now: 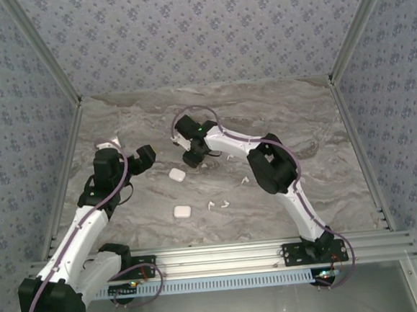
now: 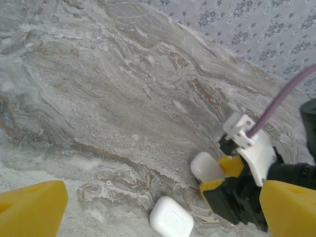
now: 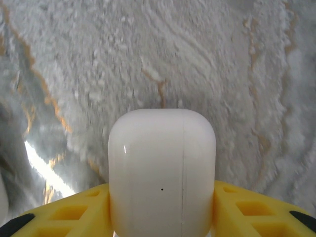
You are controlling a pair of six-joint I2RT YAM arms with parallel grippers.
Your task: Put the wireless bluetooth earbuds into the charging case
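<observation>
**Charging case (image 3: pixel 162 163) clamped between the right gripper's (image 3: pixel 161 193) yellow fingers.**
Loose earbuds (image 1: pixel 224 203) lie on the table (image 1: pixel 299 120) toward the near edge from that case, on the right arm's side. The left gripper (image 1: pixel 145 157) hovers left of it, jaws wide apart and holding nothing.

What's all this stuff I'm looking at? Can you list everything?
held case: one, white, in the right gripper.
loose cases: two, white, mid-table.
earbuds: about five, white, tiny, right of the loose cases.
white camera mount: one, on the left gripper.
table: one, grey marble pattern.
walls: blue-grey floral, three sides.
left gripper: one, yellow fingers, open, empty.
right gripper: one, yellow fingers, closed on the held case.
</observation>
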